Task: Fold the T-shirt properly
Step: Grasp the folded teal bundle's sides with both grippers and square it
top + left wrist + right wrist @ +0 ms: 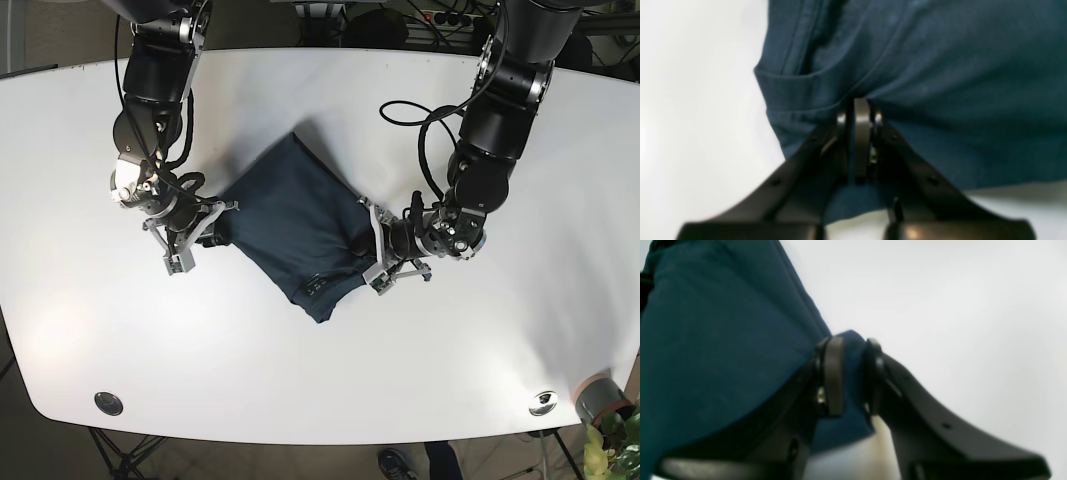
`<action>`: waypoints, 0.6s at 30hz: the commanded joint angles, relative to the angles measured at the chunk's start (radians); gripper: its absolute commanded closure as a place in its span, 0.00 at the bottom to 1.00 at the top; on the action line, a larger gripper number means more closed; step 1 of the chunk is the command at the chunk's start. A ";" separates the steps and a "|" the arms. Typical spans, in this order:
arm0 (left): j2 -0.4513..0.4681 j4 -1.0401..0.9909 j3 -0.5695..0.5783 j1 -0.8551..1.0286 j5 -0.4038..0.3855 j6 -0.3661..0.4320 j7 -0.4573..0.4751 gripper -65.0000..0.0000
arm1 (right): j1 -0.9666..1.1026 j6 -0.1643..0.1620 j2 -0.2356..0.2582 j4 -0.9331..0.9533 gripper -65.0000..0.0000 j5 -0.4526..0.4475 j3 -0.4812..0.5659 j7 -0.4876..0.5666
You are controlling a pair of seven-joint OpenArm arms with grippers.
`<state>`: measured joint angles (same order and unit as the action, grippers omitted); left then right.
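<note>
While the left wrist view fills with dark blue cloth, the left gripper [860, 116] stands pinched tight on a fold of the T-shirt [940, 83], a hemmed edge bunching at centre left over the white worktop [690, 116].

From the right wrist camera, the right gripper [850, 373] clamps a corner of the shirt at frame centre, cloth showing between its jaws, the rest of the garment spreading across the left half.

Seen from the base view, the T-shirt lies as a compact, slanted rectangle at the centre of the worktop, held at opposite sides by both arms. Several folds appear done; by the look of it, a final fold or a flattening and release remain.
</note>
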<state>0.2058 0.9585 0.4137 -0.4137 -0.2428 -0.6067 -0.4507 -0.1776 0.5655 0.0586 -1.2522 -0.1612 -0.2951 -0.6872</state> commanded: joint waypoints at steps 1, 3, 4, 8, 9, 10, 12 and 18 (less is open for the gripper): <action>0.010 -0.048 0.003 -0.007 0.055 0.021 -0.001 0.99 | 0.008 0.000 0.008 -0.021 0.83 -0.004 -0.003 0.010; 0.008 -0.060 0.003 -0.009 0.055 0.021 0.043 0.99 | 0.020 0.000 0.007 -0.030 0.83 -0.005 -0.003 0.010; 0.008 -0.060 0.004 -0.012 0.055 0.021 0.054 0.99 | 0.028 0.000 0.007 -0.041 0.83 -0.015 -0.002 0.010; 0.008 -0.062 0.001 -0.041 0.055 0.021 0.069 0.99 | 0.065 0.000 0.008 -0.105 0.83 -0.094 0.000 0.007; 0.008 -0.062 0.000 -0.047 0.055 0.021 0.069 0.99 | 0.068 -0.002 0.010 -0.117 0.83 -0.108 0.000 0.005; 0.008 -0.059 -0.003 -0.058 0.053 0.021 0.069 0.99 | 0.077 -0.005 0.011 -0.134 0.83 -0.125 0.000 -0.001; 0.008 -0.045 -0.003 -0.069 0.053 0.021 0.069 0.99 | 0.083 -0.006 0.011 -0.162 0.83 -0.140 0.000 -0.019; 0.016 0.147 -0.040 -0.060 0.052 0.021 0.062 0.99 | 0.102 -0.009 0.013 -0.246 0.83 -0.148 -0.003 -0.061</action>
<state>0.2203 1.0348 0.3958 -0.4446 -0.1749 -0.5854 -0.4152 -0.0669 0.5503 0.0639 -1.4479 -0.2901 -0.2955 -0.7628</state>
